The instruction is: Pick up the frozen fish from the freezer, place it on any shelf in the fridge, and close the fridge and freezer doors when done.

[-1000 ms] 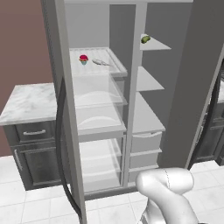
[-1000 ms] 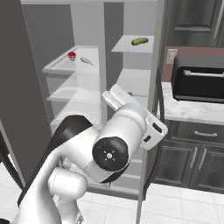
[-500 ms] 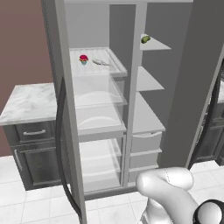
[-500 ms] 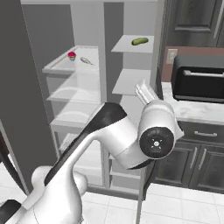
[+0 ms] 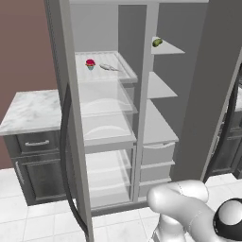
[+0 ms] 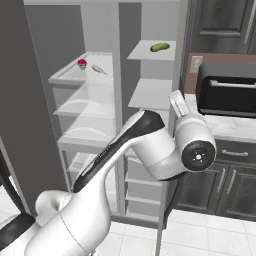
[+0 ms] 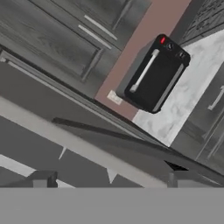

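- Kitchen of dark grey cabinets and white floor tiles, with the tall grey unit standing open at both doors.
- Gripper (image 7: 109,178) fingers stand wide apart with nothing between them; in the hand view the two dark tips sit at the bottom edge.
- Past the fingers, the freezer door (image 6: 172,105) edge runs slantwise across the hand view, and beyond it sits a black toaster oven (image 7: 155,75) on a marble counter (image 7: 188,96).
- Frozen fish (image 5: 108,67) lies on the top glass shelf (image 5: 125,66) in the fridge (image 5: 106,123), just beside the cupcake (image 5: 90,64), well away from the fingers.
- A green item (image 6: 159,47) rests on the freezer (image 6: 155,95) top shelf.
- The fridge door (image 5: 71,118) stands swung out, its dark handle toward the floor.
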Available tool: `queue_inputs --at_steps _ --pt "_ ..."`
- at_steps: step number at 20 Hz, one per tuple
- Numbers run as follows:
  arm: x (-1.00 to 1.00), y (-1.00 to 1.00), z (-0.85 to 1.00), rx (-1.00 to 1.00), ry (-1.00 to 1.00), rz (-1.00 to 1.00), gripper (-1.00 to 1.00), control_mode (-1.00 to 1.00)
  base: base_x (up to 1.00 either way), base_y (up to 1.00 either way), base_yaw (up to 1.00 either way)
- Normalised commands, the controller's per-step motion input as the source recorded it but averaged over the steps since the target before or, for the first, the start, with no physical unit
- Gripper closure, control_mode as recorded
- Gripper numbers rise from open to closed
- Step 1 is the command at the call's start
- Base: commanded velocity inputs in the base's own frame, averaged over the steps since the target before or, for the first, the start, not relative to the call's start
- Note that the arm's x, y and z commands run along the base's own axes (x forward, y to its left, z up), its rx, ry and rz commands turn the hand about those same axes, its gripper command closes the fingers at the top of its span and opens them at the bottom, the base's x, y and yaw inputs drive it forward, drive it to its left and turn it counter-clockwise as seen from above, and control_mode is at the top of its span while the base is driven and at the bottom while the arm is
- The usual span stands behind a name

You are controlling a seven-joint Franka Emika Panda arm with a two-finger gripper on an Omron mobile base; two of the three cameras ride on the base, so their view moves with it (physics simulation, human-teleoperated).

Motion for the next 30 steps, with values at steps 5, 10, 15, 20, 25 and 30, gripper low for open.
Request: queue_inputs --at_steps 5,10,15,20,25,30 --pt "0.6 -0.31 -0.21 0.08 0.02 0.07 -1.0 -1.0 0.0 0.0 0.0" --pt "0.66 -0.25 -0.25 0.15 0.0 0.14 -1.0 -1.0 0.0 0.0 0.0" --pt "0.6 -0.2 -0.25 0.16 0.0 0.17 -1.0 -1.0 0.0 0.0 0.0" --pt "0.62 -0.04 -0.21 0.15 0.01 0.16 -1.0 -1.0 0.0 0.0 0.0" --pt "0.6 0.0 -0.18 0.14 0.03 0.16 -1.0 -1.0 0.0 0.0 0.0" --pt "0.48 0.0 -0.11 0.12 0.04 0.16 -1.0 -1.0 0.0 0.0 0.0"
